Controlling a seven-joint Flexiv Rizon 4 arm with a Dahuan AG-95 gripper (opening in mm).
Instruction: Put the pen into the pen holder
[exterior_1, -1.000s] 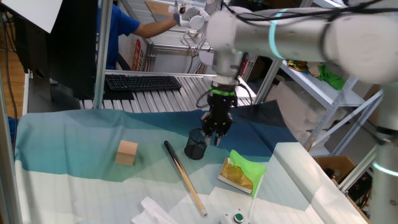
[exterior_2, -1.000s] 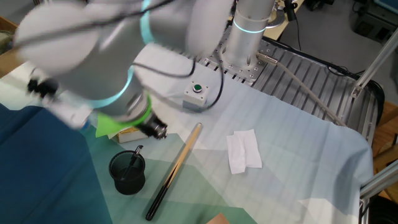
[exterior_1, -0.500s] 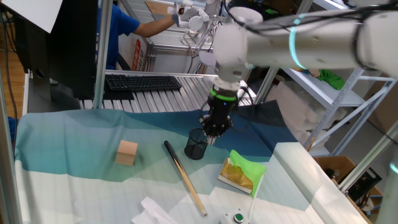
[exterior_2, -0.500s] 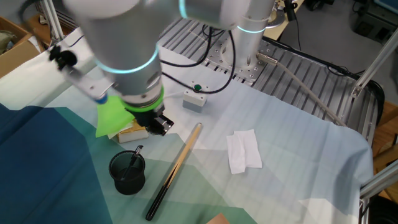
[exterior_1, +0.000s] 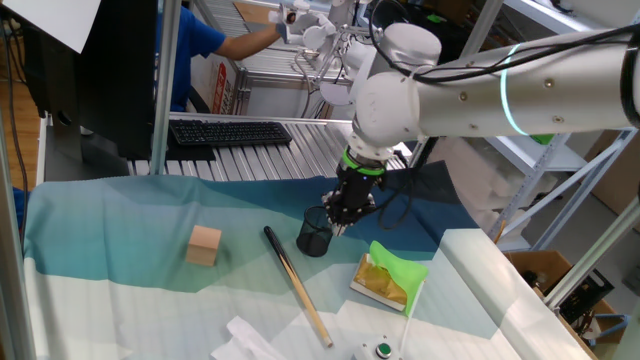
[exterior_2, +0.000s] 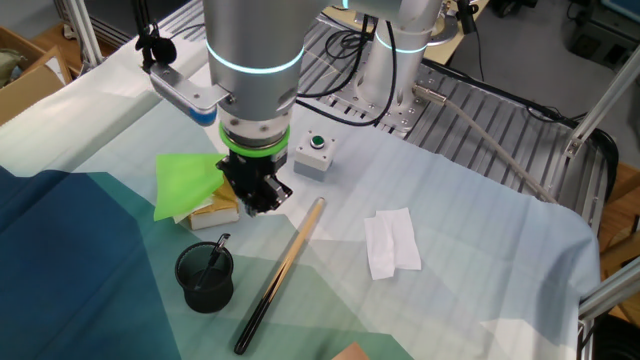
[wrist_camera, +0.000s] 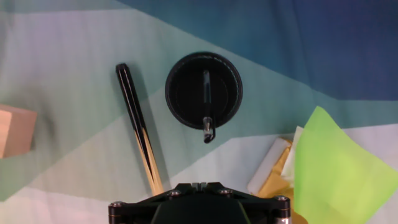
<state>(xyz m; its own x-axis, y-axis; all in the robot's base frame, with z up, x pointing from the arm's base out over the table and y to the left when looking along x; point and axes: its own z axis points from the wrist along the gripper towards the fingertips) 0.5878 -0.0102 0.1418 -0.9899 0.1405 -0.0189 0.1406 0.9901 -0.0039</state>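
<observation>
The slim black pen with a silvery clip stands tilted inside the black mesh pen holder, its clip end leaning over the near rim. The holder stands upright on the cloth in one fixed view and in the other fixed view, where the pen pokes out of it. My gripper hangs just above and beside the holder, also in the other fixed view. It holds nothing and is closed. The hand view shows the gripper's closed fingertips at its bottom edge.
A long tan wooden stick with a black end lies left of the holder. A tan wooden cube sits further left. A green sticky-note pad lies to the right. A white tissue and a green button box lie beyond.
The arm's upper links have swung round and my gripper has shifted slightly away from the holder. The pen stays in the holder throughout.
</observation>
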